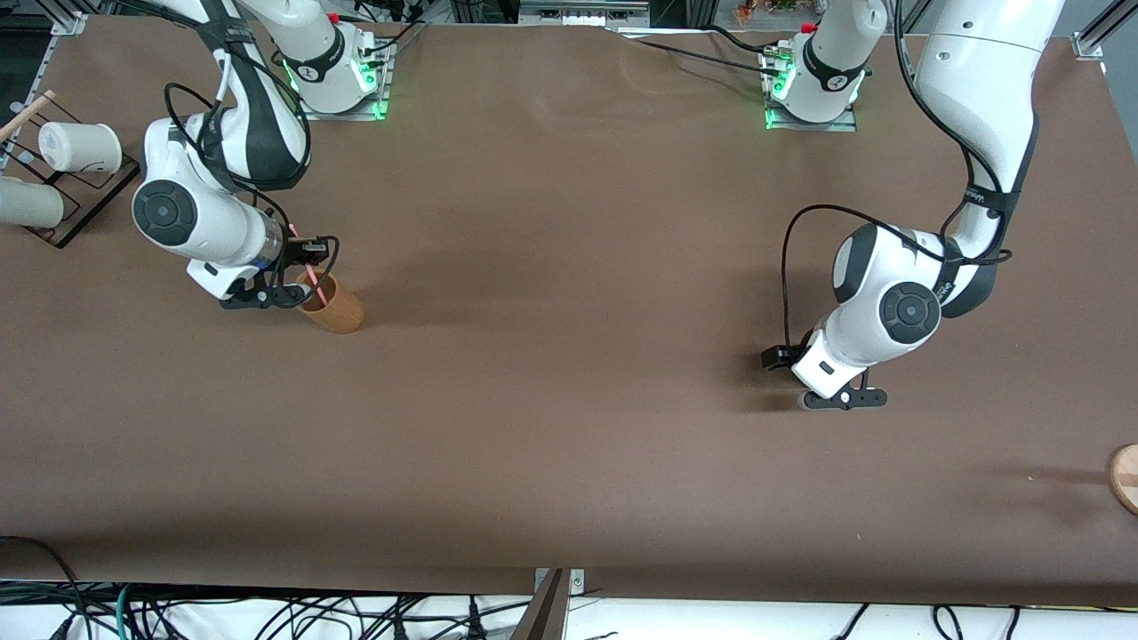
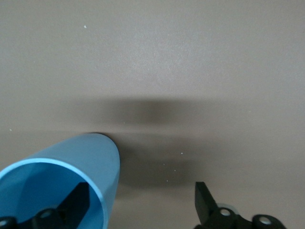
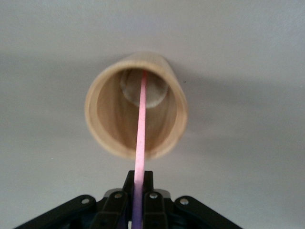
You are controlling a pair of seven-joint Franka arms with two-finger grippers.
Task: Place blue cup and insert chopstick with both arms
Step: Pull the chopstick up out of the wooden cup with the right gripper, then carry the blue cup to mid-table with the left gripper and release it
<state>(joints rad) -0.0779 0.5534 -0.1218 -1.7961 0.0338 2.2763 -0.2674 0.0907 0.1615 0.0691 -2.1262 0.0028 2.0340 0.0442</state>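
The blue cup (image 2: 71, 162) shows only in the left wrist view, standing on the brown table; in the front view the left arm's hand hides it. My left gripper (image 2: 141, 191) is open, with one finger (image 2: 76, 205) inside the cup's mouth and the other (image 2: 205, 200) well outside it. It sits low over the table toward the left arm's end (image 1: 843, 398). My right gripper (image 3: 138, 186) is shut on the pink chopstick (image 3: 141, 124), whose end reaches down into the tan wooden cup (image 3: 102, 114). In the front view that gripper (image 1: 298, 271) is just above the tan cup (image 1: 333, 307).
A dark rack (image 1: 84, 209) with white cups (image 1: 80, 147) lying on it stands at the right arm's end of the table. A round wooden piece (image 1: 1125, 476) lies at the table's edge at the left arm's end.
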